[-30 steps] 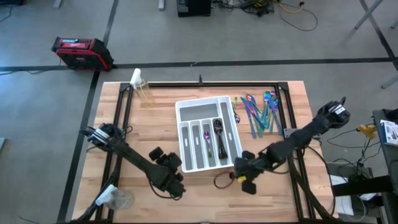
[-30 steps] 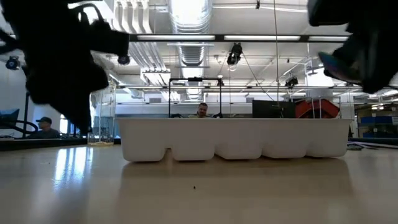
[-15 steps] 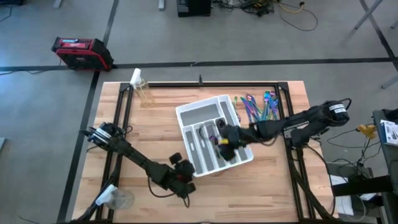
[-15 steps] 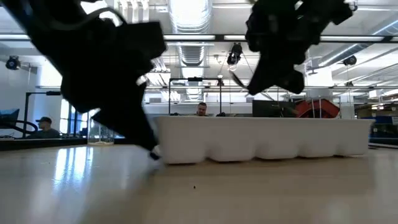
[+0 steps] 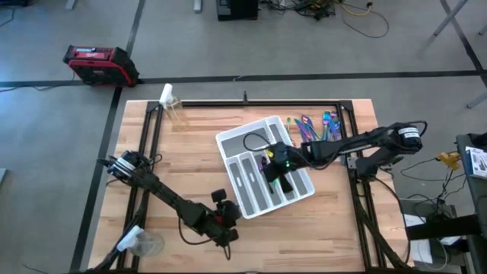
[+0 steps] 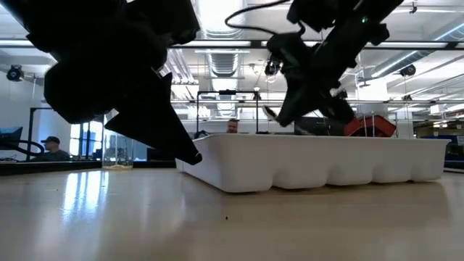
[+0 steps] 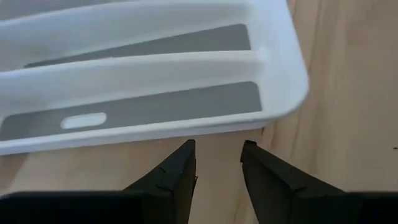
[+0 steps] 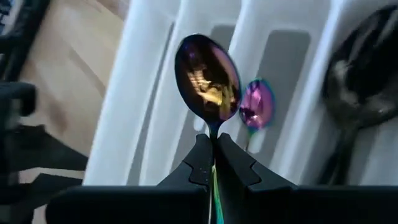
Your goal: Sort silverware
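Observation:
The white tray lies askew on the table. My right gripper hangs over its middle compartments, shut on an iridescent purple-gold spoon. Another iridescent spoon and dark spoons lie in compartments below it. More silverware lies in a pile on the table, right of the tray. My left gripper is open and low, its fingertips right at the tray's left long wall near the near corner. My left gripper: its fingertips are about halfway up the tray's wall; I cannot tell whether they touch it. My right gripper pinches the spoon's handle just behind the bowl between its two fingers. The bowl sticks out beyond the fingertips, clear of the tray.
A spray bottle stands at the far left of the table, and a clear cup at the near left corner. A red case sits on the floor beyond. People sit far behind the table.
My right gripper has gone from the table near the tray's near right corner up and toward the far left, over the tray. My left gripper has gone toward the table's right edge, up to the tray. The tray has turned, its near end swinging toward the right edge.

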Available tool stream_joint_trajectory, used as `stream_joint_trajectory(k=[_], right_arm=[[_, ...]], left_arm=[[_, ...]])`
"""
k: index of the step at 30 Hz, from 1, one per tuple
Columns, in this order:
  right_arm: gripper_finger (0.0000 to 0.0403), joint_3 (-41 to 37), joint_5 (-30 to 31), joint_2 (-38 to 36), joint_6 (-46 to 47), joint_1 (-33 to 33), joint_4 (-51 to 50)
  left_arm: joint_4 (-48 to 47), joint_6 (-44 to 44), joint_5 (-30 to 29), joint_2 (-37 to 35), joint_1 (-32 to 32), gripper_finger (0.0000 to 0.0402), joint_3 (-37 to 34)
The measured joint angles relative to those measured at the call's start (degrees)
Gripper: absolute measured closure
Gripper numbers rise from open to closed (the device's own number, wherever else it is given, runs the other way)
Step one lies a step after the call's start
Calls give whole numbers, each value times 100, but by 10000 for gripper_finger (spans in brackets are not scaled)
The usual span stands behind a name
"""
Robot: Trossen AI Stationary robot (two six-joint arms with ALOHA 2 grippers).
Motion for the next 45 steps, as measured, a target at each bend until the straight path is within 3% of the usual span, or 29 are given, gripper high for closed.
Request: stream_joint_trajectory(k=[8,16,26,31,38,45], right_arm=[[403,22,115,792,313,-10,215],[398,68,130,1056,299,-6,238],[314,70,121,848,-284,-6,201],[275,175,-318,544,-1197,69,-175],[259,225,-49,-463,-2944,874,-1780],[276,35,284,-1031,-3534,2502,-2182]], left_arm=[[-252,2,-31,0,-23,283,-9],[-271,2,-35,0,-24,283,-22],[-275,-52,-326,-11,-24,283,-22],[-299,-330,-332,-112,-51,283,-22],[-291,-495,-471,-337,-176,283,-22],[-21,-496,-1415,-387,-199,283,-22]])
